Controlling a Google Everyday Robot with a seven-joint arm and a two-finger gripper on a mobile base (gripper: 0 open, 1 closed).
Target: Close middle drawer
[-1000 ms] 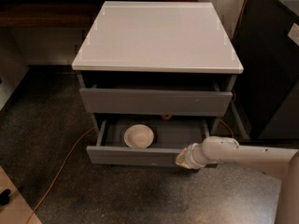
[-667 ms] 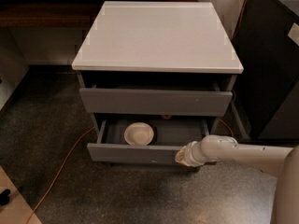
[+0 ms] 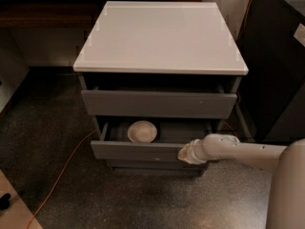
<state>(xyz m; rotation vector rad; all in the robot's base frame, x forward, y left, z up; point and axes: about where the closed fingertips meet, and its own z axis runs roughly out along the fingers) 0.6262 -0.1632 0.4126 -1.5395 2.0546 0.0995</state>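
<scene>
1. Step in hand: pushing the middle drawer [image 3: 138, 150] closed. Pulled partway out, second one down under the white top [image 3: 159, 37].
2. Inside the drawer, toward the left: one small white bowl [image 3: 142, 131]. Nothing else seen in there.
3. On the right: gripper [image 3: 185, 154] right up against the drawer front. Spread or closed, cannot tell.
4. Next, probably: push straight in, slowly, to keep the bowl from sliding.

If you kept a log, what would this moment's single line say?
goal: close middle drawer | drawer: open, bowl inside | tool: at drawer front, right end | status: not yet shut
</scene>
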